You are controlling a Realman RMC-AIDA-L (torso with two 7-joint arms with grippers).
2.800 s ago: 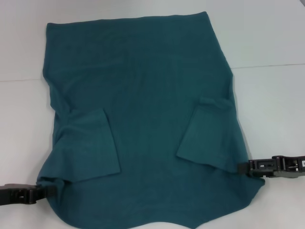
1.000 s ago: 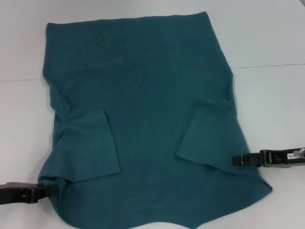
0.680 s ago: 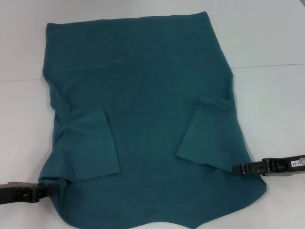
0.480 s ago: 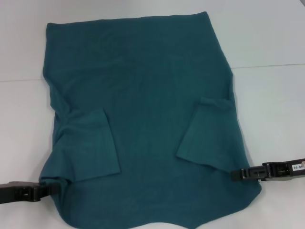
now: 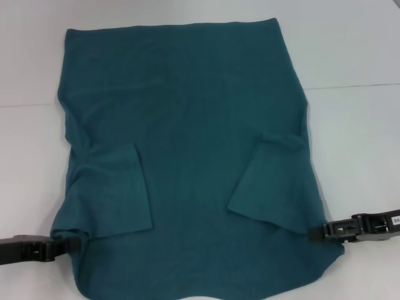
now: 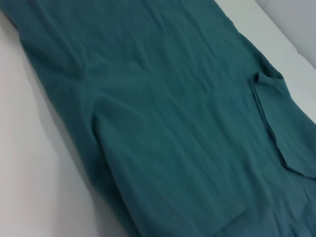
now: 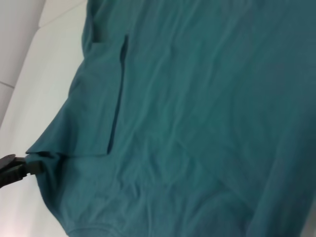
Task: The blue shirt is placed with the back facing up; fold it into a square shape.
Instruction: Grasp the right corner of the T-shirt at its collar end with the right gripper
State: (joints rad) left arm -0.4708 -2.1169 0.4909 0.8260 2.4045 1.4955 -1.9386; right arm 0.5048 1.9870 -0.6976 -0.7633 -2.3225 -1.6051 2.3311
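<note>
A: Where's the shirt (image 5: 187, 150)?
B: Spread flat, filling the middle of the white surface (image 5: 356, 56), both sleeves folded in over the body.
A: And the tools?
B: Left tool (image 5: 62, 245) at 8 o'clock pinches the shirt's edge there. Right tool (image 5: 320, 230) at 4 o'clock pinches the opposite edge.

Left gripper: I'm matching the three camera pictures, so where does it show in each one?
Head view: the left gripper is at the lower left, at the edge of the blue shirt.
Left wrist view: not in it; only shirt and table.
Right wrist view: it shows at the shirt's far edge.
Shared landmark: the folded-in sleeve beside it.
</note>
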